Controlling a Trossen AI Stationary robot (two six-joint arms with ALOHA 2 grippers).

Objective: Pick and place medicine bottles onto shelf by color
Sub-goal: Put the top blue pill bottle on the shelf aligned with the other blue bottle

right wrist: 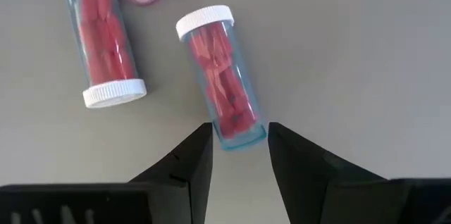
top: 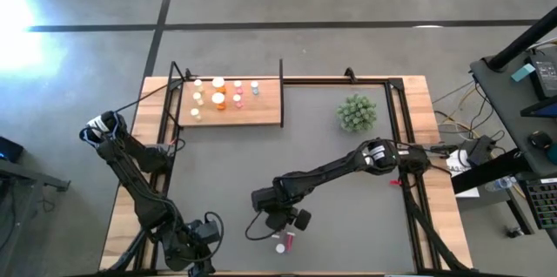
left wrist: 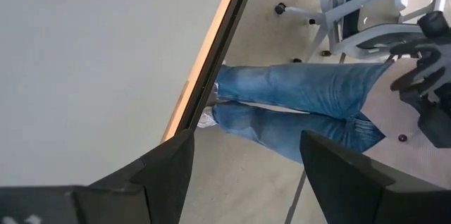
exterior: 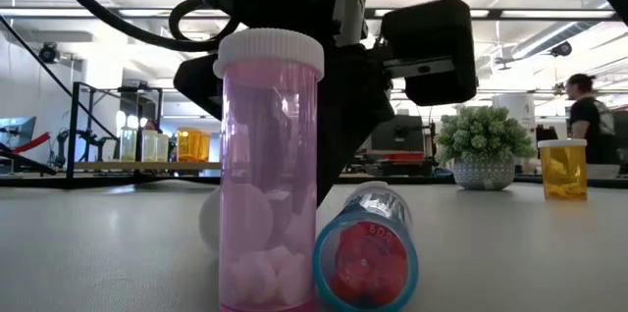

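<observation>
both arms are black and made of long bumpy parts with thin black cables. the right tool has two flat, dark, pointy fingers. the left tool looks the same.

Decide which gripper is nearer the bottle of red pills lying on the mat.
Right. The right gripper is open directly over the red-pill bottle, fingers straddling its base; the left gripper waits at the table's near-left edge.

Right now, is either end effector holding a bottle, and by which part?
Nothing is held. The right end effector is open, its fingers straddling the base end of a lying red-filled bottle without closing. The left end effector is open and empty off the table edge.
</observation>
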